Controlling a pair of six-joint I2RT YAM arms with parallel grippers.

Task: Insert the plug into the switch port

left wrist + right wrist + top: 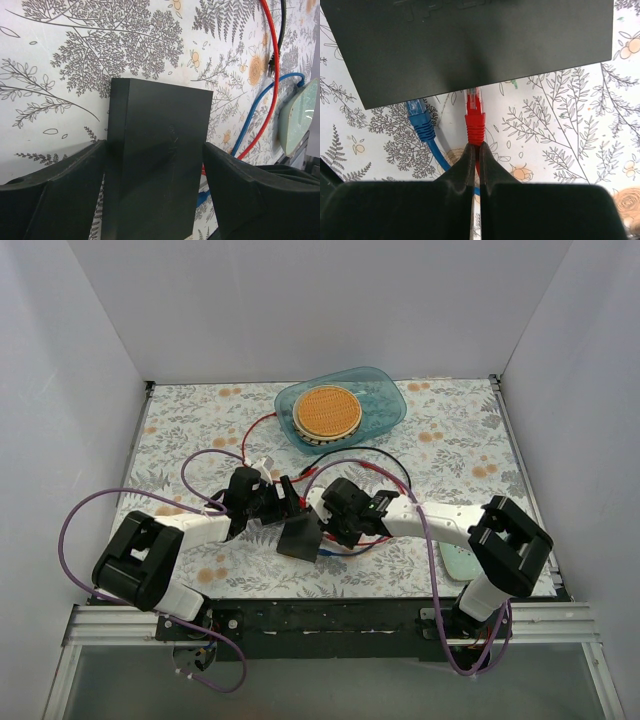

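Note:
The switch, a flat matte black box, is tilted up between the two grippers near the table's front. In the left wrist view my left gripper has one finger against each long side of the switch. My right gripper is shut on the red cable just behind the red plug. The plug's clear tip points at the switch's near edge and reaches just under it. Whether it sits in a port is hidden. A blue plug lies beside it at the same edge.
A pale green oval pad lies by the right arm's base. A blue tray holding an orange disc stands at the back. Red, blue and black cables loop over the patterned table.

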